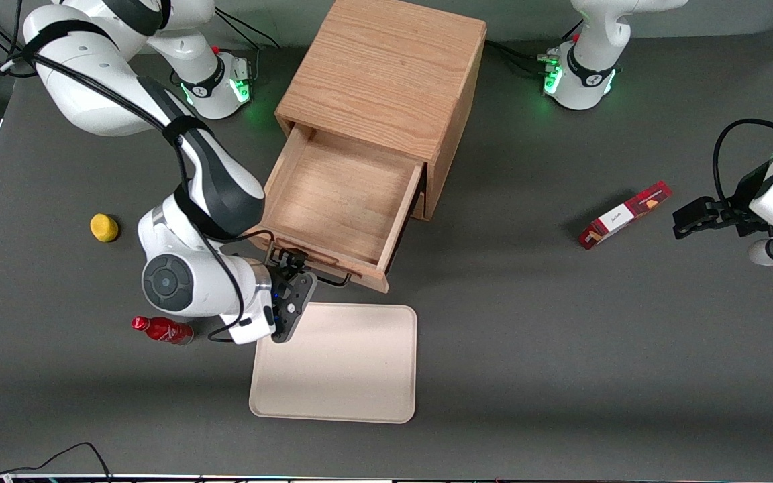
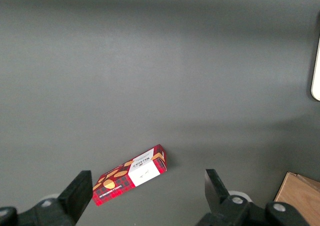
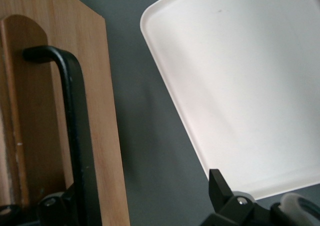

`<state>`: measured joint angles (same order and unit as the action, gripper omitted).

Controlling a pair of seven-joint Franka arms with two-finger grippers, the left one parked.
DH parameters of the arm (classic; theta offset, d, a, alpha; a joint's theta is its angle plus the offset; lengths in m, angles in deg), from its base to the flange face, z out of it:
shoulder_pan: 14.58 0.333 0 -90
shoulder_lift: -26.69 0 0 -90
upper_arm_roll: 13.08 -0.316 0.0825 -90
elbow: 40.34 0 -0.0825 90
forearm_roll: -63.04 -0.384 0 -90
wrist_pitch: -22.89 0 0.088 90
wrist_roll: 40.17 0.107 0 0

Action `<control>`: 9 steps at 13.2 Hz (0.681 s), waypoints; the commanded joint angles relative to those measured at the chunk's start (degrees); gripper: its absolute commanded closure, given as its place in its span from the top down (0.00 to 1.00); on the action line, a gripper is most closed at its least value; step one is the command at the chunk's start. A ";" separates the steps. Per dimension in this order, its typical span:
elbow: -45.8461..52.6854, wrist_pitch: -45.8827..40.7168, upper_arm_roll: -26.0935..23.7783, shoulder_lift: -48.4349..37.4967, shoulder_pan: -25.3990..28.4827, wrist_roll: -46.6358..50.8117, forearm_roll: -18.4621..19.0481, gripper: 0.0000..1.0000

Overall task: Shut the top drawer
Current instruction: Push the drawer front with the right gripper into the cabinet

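Observation:
The top drawer (image 1: 339,194) of the light oak cabinet (image 1: 386,67) stands pulled far out and is empty inside. Its front panel (image 3: 105,111) faces the front camera and carries the black wire handle (image 1: 333,278), which also shows in the right wrist view (image 3: 75,131). My right gripper (image 1: 290,263) is at the handle's end toward the working arm, just in front of the drawer front. It is open (image 3: 137,201): one finger (image 3: 52,206) sits by the handle bar against the wood, the other (image 3: 219,188) stands apart over the table near the tray. It holds nothing.
A cream tray (image 1: 339,365) lies on the table just in front of the open drawer, also in the right wrist view (image 3: 240,86). A red bottle (image 1: 162,330) and a yellow object (image 1: 104,227) lie toward the working arm's end. A red box (image 1: 625,215) lies toward the parked arm's end (image 2: 131,175).

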<state>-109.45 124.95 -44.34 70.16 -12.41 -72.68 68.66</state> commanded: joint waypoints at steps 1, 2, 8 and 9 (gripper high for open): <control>-7.70 2.53 -1.87 -4.79 -1.02 1.92 0.53 1.00; -8.84 2.53 -1.96 -5.76 -1.03 2.19 0.45 1.00; -17.36 6.74 -4.25 -10.86 -1.90 2.80 -0.70 1.00; -18.51 7.01 -4.34 -11.65 -1.90 2.98 -0.78 1.00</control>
<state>-122.55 130.03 -47.76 62.20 -13.05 -71.13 68.58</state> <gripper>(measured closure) 0.000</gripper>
